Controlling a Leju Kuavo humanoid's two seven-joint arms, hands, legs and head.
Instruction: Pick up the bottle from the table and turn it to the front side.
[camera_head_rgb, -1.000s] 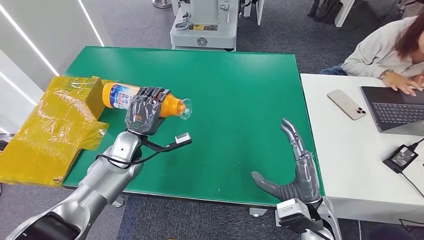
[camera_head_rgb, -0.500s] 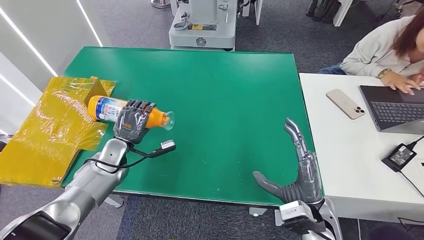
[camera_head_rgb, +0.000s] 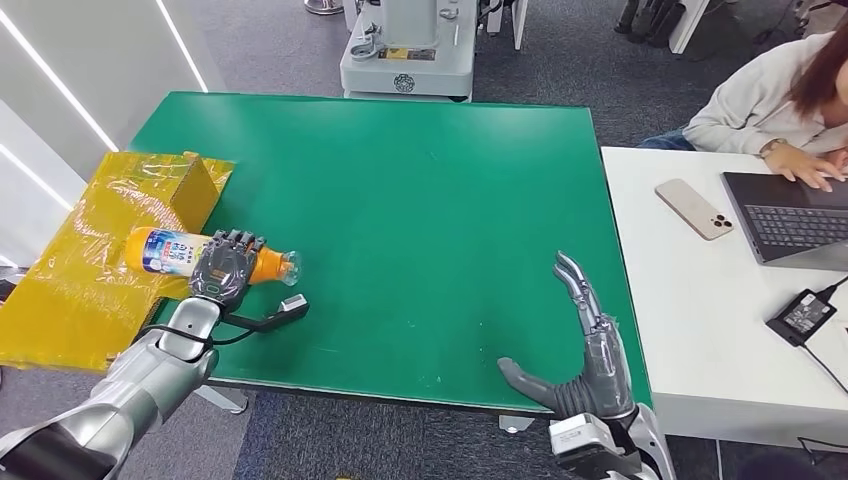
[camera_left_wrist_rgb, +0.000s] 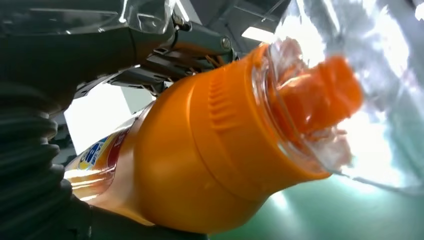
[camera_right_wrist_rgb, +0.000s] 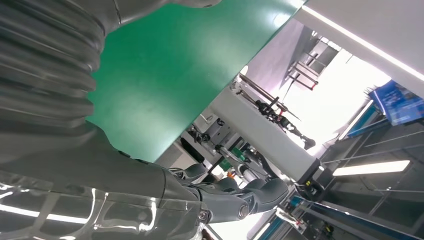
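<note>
Green surface (camera_head_rgb: 420, 200), one, largest thing in the head view, with grey floor around it. White surface (camera_head_rgb: 700, 330), one, butted against its right edge, carrying one laptop (camera_head_rgb: 790, 215), one phone (camera_head_rgb: 694, 209) and one black power brick (camera_head_rgb: 802, 314) with its cable. One person (camera_head_rgb: 770, 100) seated at the far right corner, hands near the laptop keys. One grey machine base (camera_head_rgb: 408, 55) beyond the far edge of the green surface. One yellow wrapped box (camera_head_rgb: 100, 255), shiny with film, overhanging the green surface's left edge.

Two silver arms rising from below. Left hand (camera_head_rgb: 224, 268) wrapped around one orange bottle (camera_head_rgb: 170, 250), fingers clamped over the body just behind the shoulder. Bottle lying on its side, lifted or resting cannot tell, base over the yellow box, clear-capped neck pointing right over the green near the left edge. One blue and white label on the bottle's body, facing up. Seen close in the left wrist view: orange shoulder of the bottle (camera_left_wrist_rgb: 210, 150), one clear overcap around an orange inner cap, dark fingers (camera_left_wrist_rgb: 165, 65) across the far side.

Right hand (camera_head_rgb: 585, 350) holding nothing, fingers apart and straight, thumb out to the side, at the near right corner of the green surface, well apart from the bottle.
</note>
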